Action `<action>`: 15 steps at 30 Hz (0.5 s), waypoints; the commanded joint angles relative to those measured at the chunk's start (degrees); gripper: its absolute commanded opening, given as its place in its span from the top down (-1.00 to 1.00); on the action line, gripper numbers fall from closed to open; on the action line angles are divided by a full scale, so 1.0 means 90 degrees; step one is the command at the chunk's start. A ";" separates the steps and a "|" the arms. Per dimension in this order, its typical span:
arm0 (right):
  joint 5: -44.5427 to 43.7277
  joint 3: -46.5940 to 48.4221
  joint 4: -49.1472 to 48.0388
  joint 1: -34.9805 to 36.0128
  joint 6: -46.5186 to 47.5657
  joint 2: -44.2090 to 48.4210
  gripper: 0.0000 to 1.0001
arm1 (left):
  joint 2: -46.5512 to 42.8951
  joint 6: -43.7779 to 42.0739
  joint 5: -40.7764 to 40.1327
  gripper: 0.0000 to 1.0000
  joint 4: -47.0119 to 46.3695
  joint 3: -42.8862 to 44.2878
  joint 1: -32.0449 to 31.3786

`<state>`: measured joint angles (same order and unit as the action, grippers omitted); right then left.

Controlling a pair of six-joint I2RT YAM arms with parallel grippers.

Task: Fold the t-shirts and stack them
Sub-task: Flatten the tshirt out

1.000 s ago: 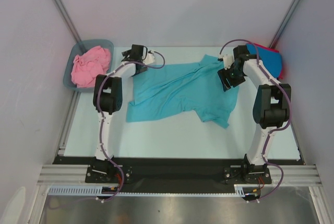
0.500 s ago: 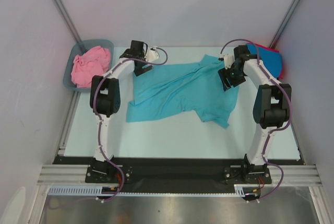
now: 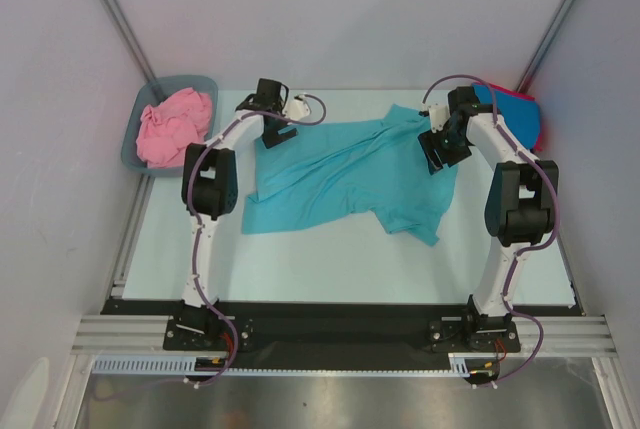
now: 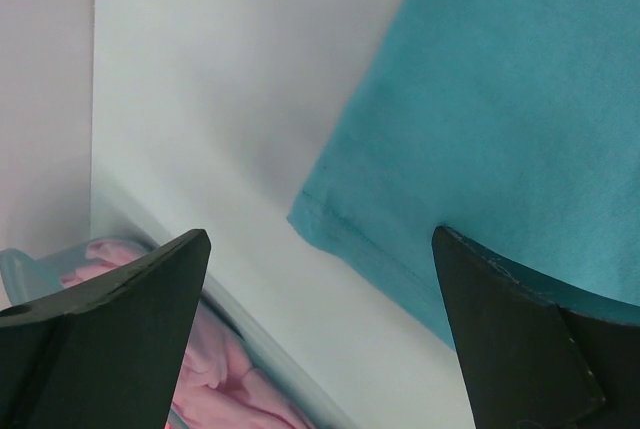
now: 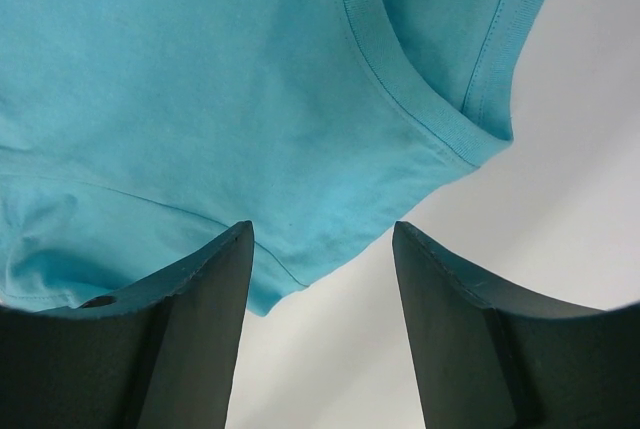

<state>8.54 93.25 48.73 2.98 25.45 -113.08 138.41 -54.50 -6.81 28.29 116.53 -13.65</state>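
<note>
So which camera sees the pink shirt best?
The top external view: the pink t-shirt lies crumpled in the grey-blue tub, all of its top showing. The left wrist view catches only a bit of it at its bottom edge. The right wrist view shows none.

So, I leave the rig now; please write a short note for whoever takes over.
Left gripper: open, above the hem corner of the teal t-shirt, holding nothing.
Right gripper: open, over its shoulder edge beside the collar.
Teal lies spread, wrinkled, unfolded. Pink t-shirt is bunched in the tub. Blue t-shirt and red t-shirt lie at the far right corner, partly hidden; folded or not, unclear.
Done: no fold visible.
To do: fold teal and pink, stack.
</note>
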 commanded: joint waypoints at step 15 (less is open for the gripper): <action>-0.0011 0.0234 -0.0053 -0.0029 -0.0074 0.0240 -0.29 | 0.0969 -0.0272 -0.0796 -0.99 0.0742 0.0871 0.0393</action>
<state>8.45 93.27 48.71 2.98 25.45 -113.08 143.72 -55.64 -11.81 29.65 124.18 -13.13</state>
